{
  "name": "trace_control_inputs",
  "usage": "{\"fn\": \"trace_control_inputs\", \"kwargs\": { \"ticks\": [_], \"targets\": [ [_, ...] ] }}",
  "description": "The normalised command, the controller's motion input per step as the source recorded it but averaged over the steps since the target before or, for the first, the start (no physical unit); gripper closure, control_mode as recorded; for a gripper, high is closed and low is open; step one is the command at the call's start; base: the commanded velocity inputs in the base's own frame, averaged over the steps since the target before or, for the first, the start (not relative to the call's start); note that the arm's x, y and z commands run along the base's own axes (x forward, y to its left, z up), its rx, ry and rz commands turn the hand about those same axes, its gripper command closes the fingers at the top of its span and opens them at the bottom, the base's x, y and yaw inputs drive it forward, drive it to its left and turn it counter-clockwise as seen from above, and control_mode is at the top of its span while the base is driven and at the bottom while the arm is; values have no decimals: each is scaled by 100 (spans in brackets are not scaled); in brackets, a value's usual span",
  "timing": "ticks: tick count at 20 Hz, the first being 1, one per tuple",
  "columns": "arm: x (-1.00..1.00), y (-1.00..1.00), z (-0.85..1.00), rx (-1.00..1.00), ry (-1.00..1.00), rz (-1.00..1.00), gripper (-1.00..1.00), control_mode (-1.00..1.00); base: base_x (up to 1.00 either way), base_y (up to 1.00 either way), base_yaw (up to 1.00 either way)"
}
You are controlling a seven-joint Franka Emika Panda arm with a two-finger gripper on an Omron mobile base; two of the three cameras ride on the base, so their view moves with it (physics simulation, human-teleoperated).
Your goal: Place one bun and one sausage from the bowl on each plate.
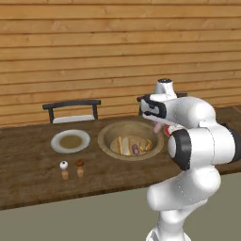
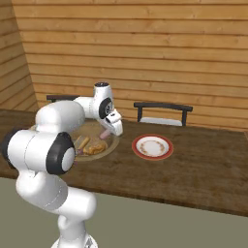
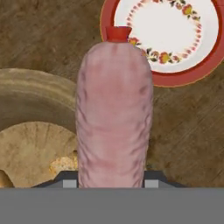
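Small white-topped shaker (image 1: 64, 170) and small brown-topped shaker (image 1: 80, 168): side by side on the dark wooden table (image 1: 28, 181), well to the left of the fingers. Small round greyish-white plate with a tan-brown centre (image 1: 70, 140): flat on the table behind the shakers, left of the fingers, nothing lying on it. Black chair with a pale seat (image 1: 72, 111): beyond the table, behind that plate. Large round tan wooden bowl with a thick rim (image 1: 107, 132): just left of and below the fingers, holding a pale yellow-tan elongated bun (image 1: 121, 145), a reddish-brown sausage (image 1: 135, 149) and a second yellow-tan bun (image 1: 147, 145) toward its right side. Two-finger gripper (image 2: 107, 131) of the white arm: raised above the right edge of the bowl, closed onto a wrinkled pink sausage with a red tip (image 3: 114, 113); the held sausage runs straight out from between the fingers, its far end reaching over the table toward the next plate. Small round white plate with a red rim and a flower ring (image 3: 199, 65): on the table ahead and to the right of the fingers, near the bowl but apart from it, nothing lying on it. Second black chair (image 2: 162, 112): behind the table, beyond the red-rimmed plate.
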Motion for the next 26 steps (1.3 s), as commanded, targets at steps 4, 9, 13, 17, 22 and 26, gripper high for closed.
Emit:
{"fn": "trace_control_inputs", "kwargs": {
  "ticks": [4,9,13,17,22,26],
  "targets": [
    [-50,-100,44,22,18,-35,100,-100,0,0,0],
    [-1,-94,-47,7,10,-25,100,-100,0,0,0],
    [67,-48,-49,-5,7,-6,100,-100,0,0,0],
    [19,-78,-34,-3,0,0,100,-100,0,0,0],
    [44,-38,-68,-4,-3,-2,100,-100,0,0,0],
    [52,-18,-45,-6,-12,0,-100,-100,0,0,0]
  ]
}}
